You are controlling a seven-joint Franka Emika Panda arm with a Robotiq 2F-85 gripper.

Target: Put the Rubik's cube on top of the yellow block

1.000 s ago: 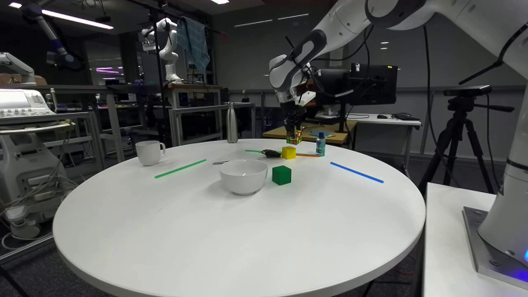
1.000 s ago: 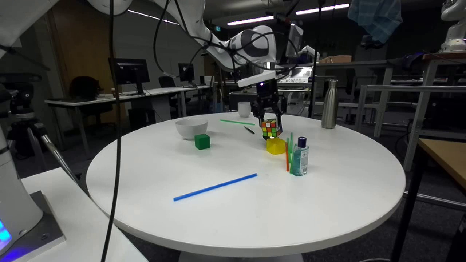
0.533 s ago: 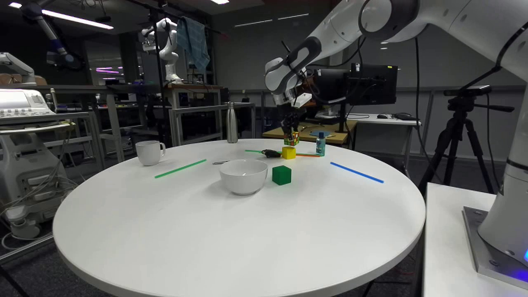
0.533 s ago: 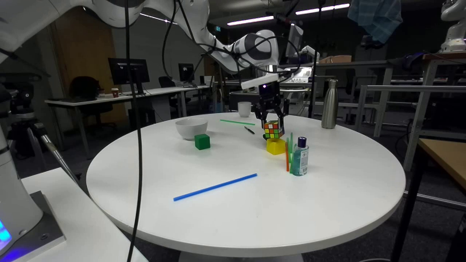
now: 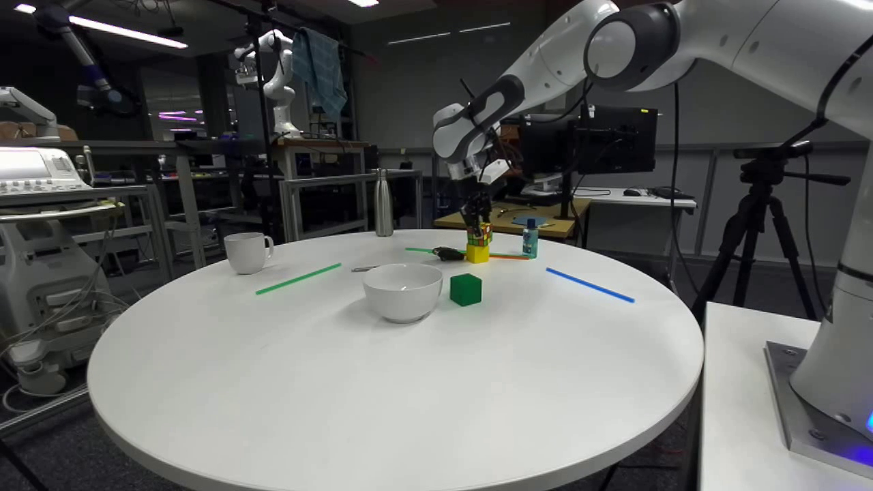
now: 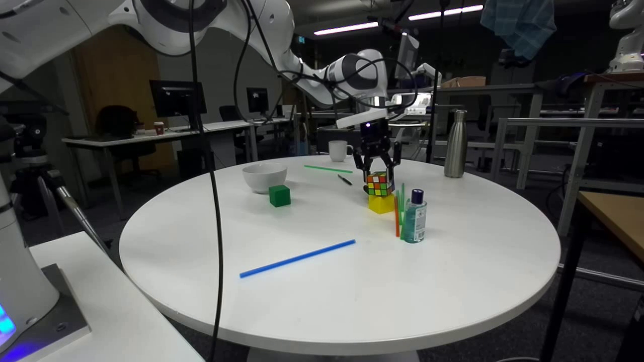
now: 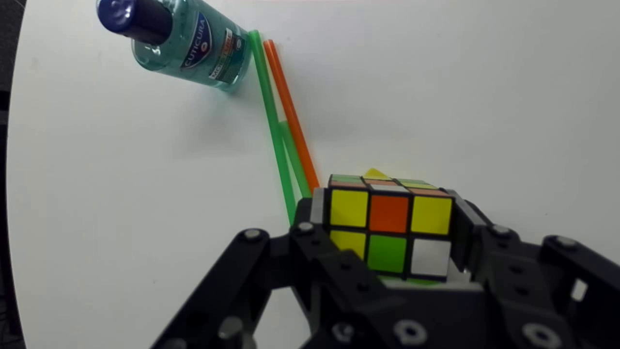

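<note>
The Rubik's cube (image 6: 380, 184) is between the fingers of my gripper (image 6: 378, 177), which is shut on it. In both exterior views the Rubik's cube (image 5: 479, 236) is directly over the yellow block (image 5: 477, 254), its underside at the level of the block's top. I cannot tell whether they touch. The yellow block (image 6: 381, 204) stands on the white table, its top face hidden by the cube. In the wrist view the cube (image 7: 389, 213) has a finger pad at each side, and only a corner of the yellow block (image 7: 376, 173) shows beyond it.
A teal bottle (image 6: 415, 221) stands close by, with green straws and an orange straw (image 7: 290, 111) beside the block. A black object (image 5: 449, 254) lies near the block. A plain green cube (image 5: 466, 290), a white bowl (image 5: 402, 293) and a blue straw (image 6: 298, 259) are farther off.
My gripper has come down and sideways with the Rubik's cube in it. The cube was a little higher and slightly off-centre over the yellow block and is now directly over it.
</note>
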